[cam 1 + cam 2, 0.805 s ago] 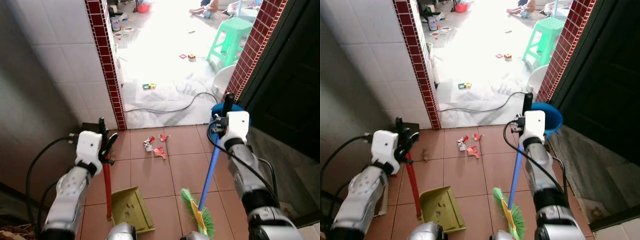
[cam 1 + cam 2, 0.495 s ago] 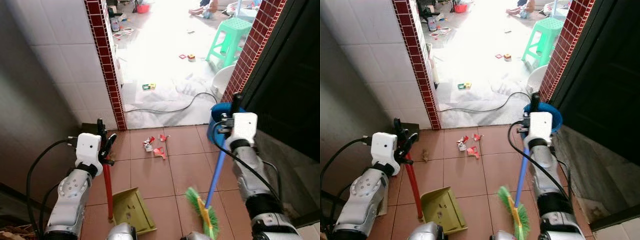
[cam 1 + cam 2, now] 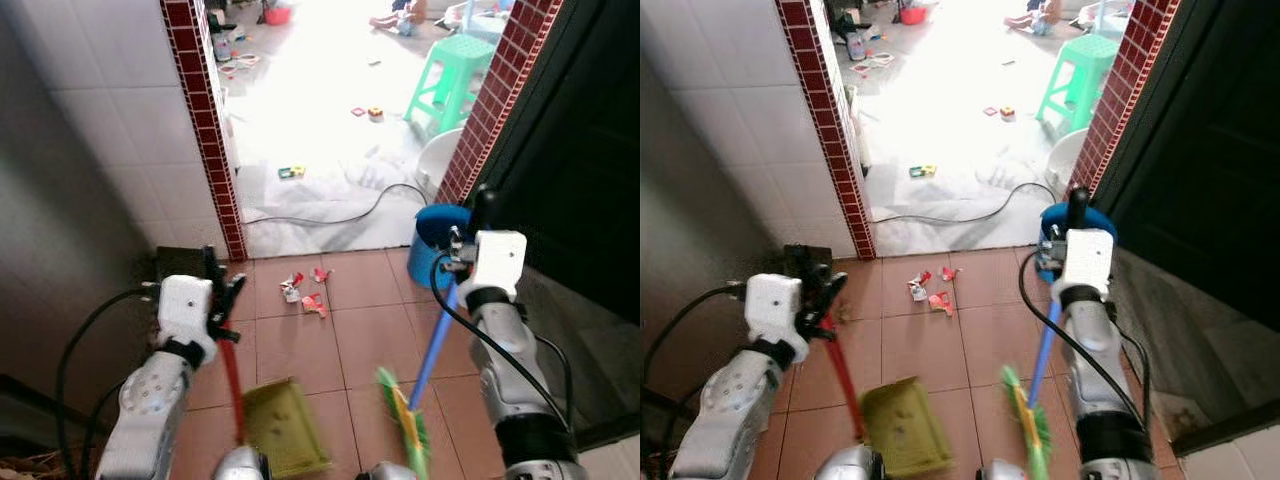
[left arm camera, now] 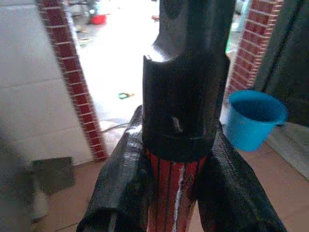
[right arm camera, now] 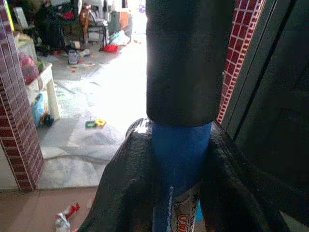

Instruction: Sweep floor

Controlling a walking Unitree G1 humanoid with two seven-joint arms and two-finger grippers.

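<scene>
My left gripper (image 3: 222, 300) is shut on the red handle (image 3: 232, 378) of a yellow-green dustpan (image 3: 288, 441), whose pan rests on the brown tiles near my feet. My right gripper (image 3: 470, 232) is shut on the blue handle (image 3: 432, 350) of a broom with a green and yellow head (image 3: 405, 430), low on the floor right of the pan. Red and white paper scraps (image 3: 303, 292) lie on the tiles ahead, just inside the doorway. In the wrist views, black fingers (image 4: 120, 188) clasp the red handle (image 4: 171, 198), and fingers (image 5: 125, 183) clasp the blue one (image 5: 181, 159).
A blue bucket (image 3: 437, 228) stands by the right brick doorpost (image 3: 490, 110). The left brick post (image 3: 205, 140) and white tiled wall close the left side. Beyond lie a black cable (image 3: 340, 215), a green stool (image 3: 452, 75), scattered toys, and a person sitting far back (image 3: 395, 18).
The dustpan has swung right and slightly nearer me, its handle now tilted and blurred. The broom head has shifted slightly right. The view has turned slightly right.
</scene>
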